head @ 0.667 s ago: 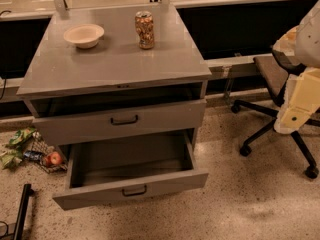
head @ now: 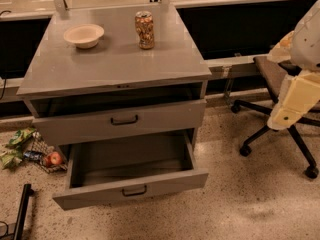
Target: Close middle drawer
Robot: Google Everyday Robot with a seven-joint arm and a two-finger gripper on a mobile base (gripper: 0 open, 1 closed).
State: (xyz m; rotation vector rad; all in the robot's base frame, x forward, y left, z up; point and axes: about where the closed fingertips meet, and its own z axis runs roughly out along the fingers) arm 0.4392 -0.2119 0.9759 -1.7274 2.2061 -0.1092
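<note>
The middle drawer (head: pixel 167 181) is a grey metal drawer pulled far out of the cabinet (head: pixel 115 59), its deep tray open and empty, with a small black handle (head: pixel 134 190) on its low front. Above it the taller-fronted top drawer (head: pixel 165 116) stands slightly ajar. The lowest drawer is hidden under the middle one. My gripper (head: pixel 287 109), on the cream and white arm, hangs at the right edge of the view, well right of the cabinet, above an office chair and apart from the drawer.
A beige bowl (head: pixel 83 35) and a drink can (head: pixel 144 30) stand on the cabinet top. A black office chair (head: pixel 280 114) is at the right. Snack bags and an apple (head: pixel 53 158) lie on the floor at the left. A black bar (head: pixel 21 211) lies at bottom left.
</note>
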